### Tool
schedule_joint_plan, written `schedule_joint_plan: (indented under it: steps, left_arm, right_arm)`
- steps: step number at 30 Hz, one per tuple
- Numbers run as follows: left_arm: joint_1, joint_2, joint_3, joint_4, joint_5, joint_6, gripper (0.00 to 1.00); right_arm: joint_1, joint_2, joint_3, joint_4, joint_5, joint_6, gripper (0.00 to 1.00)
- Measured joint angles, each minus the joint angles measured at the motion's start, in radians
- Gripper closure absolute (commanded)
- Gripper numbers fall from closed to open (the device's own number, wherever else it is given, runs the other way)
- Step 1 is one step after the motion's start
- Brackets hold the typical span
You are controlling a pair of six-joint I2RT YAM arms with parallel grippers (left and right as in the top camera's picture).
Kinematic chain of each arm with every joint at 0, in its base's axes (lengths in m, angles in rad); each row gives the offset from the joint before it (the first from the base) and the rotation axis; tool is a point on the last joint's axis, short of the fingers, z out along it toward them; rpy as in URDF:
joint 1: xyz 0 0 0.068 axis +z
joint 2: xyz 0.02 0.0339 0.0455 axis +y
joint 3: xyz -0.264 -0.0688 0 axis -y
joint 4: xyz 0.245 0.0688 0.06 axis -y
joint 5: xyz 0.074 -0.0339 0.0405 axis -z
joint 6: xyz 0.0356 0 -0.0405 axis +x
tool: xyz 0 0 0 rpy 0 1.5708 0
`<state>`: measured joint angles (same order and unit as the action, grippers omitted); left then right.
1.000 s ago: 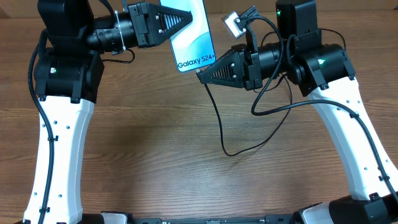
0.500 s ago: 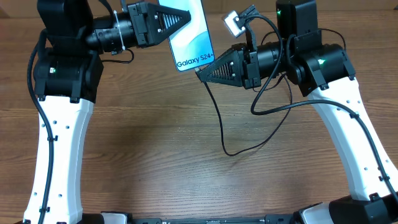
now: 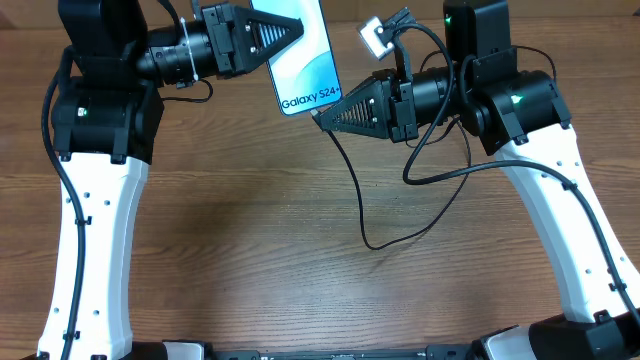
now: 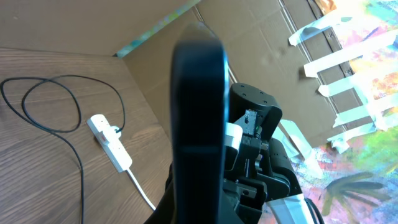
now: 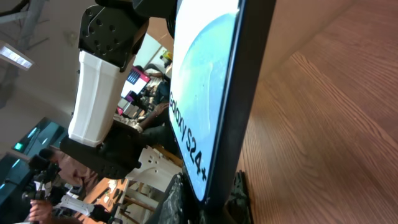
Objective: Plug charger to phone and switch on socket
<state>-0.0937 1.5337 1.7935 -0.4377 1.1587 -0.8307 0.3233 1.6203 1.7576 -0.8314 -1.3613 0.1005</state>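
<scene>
My left gripper point(image 3: 288, 27) is shut on the phone point(image 3: 305, 62) and holds it raised at the back of the table, lit "Galaxy S24+" screen up. In the left wrist view the phone point(image 4: 199, 118) shows edge-on and dark. My right gripper point(image 3: 322, 114) is at the phone's lower end, shut on the charger's tip; the tip itself is hidden. In the right wrist view its jaws point(image 5: 205, 202) flank the phone's point(image 5: 214, 87) bottom edge. The charger cable point(image 3: 355, 190) hangs from the right gripper and loops on the table. The socket point(image 4: 109, 144) lies near the wall, with the cable point(image 4: 68, 124) leading to it.
The socket's thick white cord point(image 4: 142, 191) runs toward the phone's underside. A brown cardboard wall point(image 4: 74, 25) stands behind the socket. The cable's loop point(image 3: 400, 240) lies on the wooden table point(image 3: 250, 250) right of centre, between the two arms.
My left gripper and the phone have shifted slightly left and back. My right gripper's tip has edged left, staying against the phone's lower end. The cable has barely moved.
</scene>
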Motion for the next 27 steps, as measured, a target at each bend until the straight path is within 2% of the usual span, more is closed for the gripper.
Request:
schedule_joint_plan:
  steps: [7,18,23,27]
  left_arm:
    - [0.002,0.000,0.000,-0.025,-0.013,0.003,0.96]
    - [0.017,0.002,0.000,-0.263,-0.106,0.085,0.96]
    - [0.017,0.005,0.000,-0.281,-0.130,0.146,0.96]
    - [0.010,0.005,0.000,-0.345,-0.185,0.174,0.96]
  right_arm:
    - [0.000,0.000,0.000,-0.016,0.013,0.001,0.96]
    - [0.026,0.000,0.000,-0.033,0.117,0.020,0.96]
    - [0.054,-0.008,0.001,-0.056,0.227,0.069,0.96]
    - [0.106,-0.015,0.006,-0.185,0.381,0.072,0.96]
